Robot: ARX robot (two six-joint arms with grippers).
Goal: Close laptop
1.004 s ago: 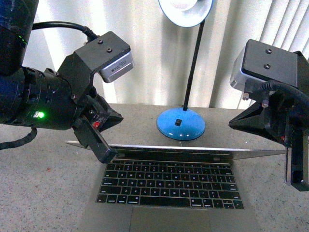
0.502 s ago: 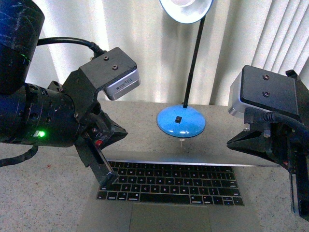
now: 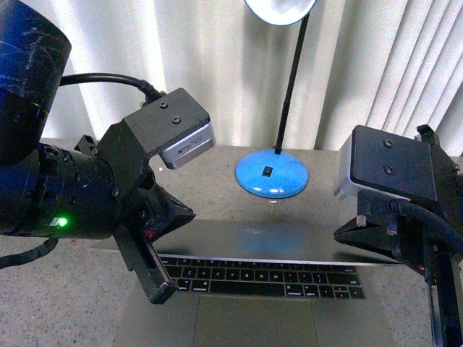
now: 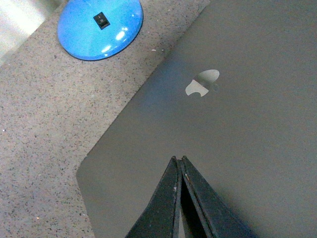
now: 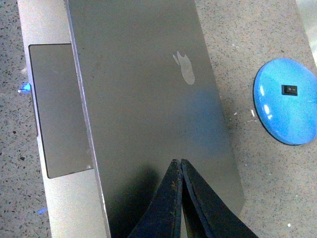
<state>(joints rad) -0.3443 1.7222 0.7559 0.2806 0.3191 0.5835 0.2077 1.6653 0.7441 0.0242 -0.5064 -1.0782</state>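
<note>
Here's the speckled grey stone-look tabletop [image 3: 51,303], and sitting square in the middle of it, right in front of the robot, is the slim silver-grey metal laptop [image 3: 275,235]. Its lid is tipped well forward over the black keyboard [image 3: 260,278], with only a few key rows and the trackpad [image 5: 54,109] showing, so it's partly closed, not shut.

The left gripper [image 4: 178,161] has its jaws pressed together into one black wedge, tip on the lid's outer face towards one side. The right gripper [image 5: 179,163] mirrors it, jaws together too, on the other side.

Behind the laptop stands a desk lamp with a glossy blue round base [image 3: 271,177] and a thin black stem [image 3: 289,87], apart from the lid.

The shiny apple logo [image 4: 203,83] sits between the two tips.

My read: that lid is a stiff, smooth slab on a firm hinge, light but slippery, with a glass screen beneath. There's nothing to pinch, so it wants an even downward push from both closed tips near the free edge, gently, so it doesn't slam or skid.
</note>
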